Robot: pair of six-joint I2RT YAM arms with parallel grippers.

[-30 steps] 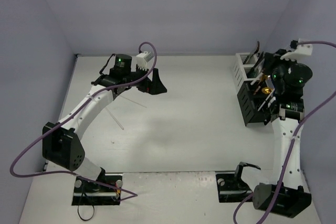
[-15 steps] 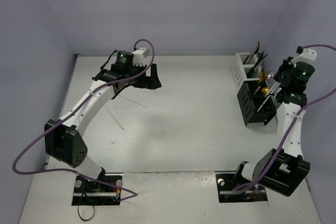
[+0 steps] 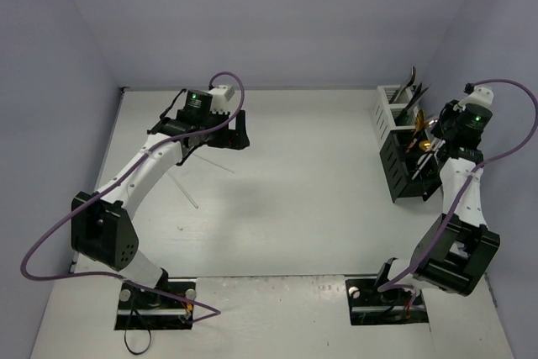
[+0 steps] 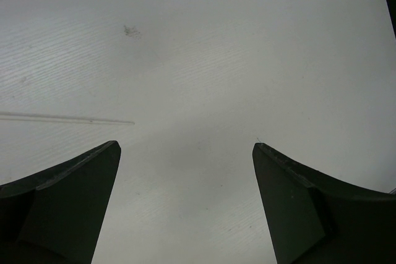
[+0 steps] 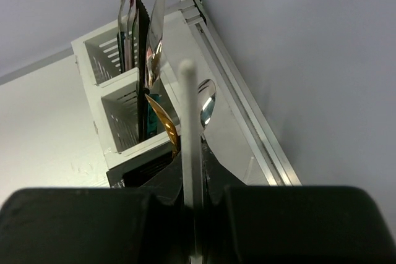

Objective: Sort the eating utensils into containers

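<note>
My table [image 3: 319, 208] is a pale, matt white board with a faint grain, boxed in by plain lavender walls [image 3: 277, 14] at the back and on both sides. A small dark smudge [image 4: 130, 29] marks the board under the left wrist camera. A pale strip [image 5: 244, 97] runs along the foot of the right wall.

The left gripper [image 4: 185, 146] hangs over the far-left part of the board, jaws spread wide, nothing between them. Two loose chopsticks [image 3: 212, 164] lie flat on the board near it, apart from each other.

Against the right wall stand the white holder [image 3: 388, 111], farther back, and the black holder [image 3: 403, 176] touching its near side. Silver forks [image 5: 124, 4] stand upright in the white one. A gold spoon [image 5: 162, 122] and a silver spoon [image 5: 207, 100] lean nearby, though I cannot tell which compartment holds them.

The right gripper [image 5: 195, 197] sits close over the black holder, clamped tight on a pale chopstick [image 5: 189, 122] standing upright between its fingers.
</note>
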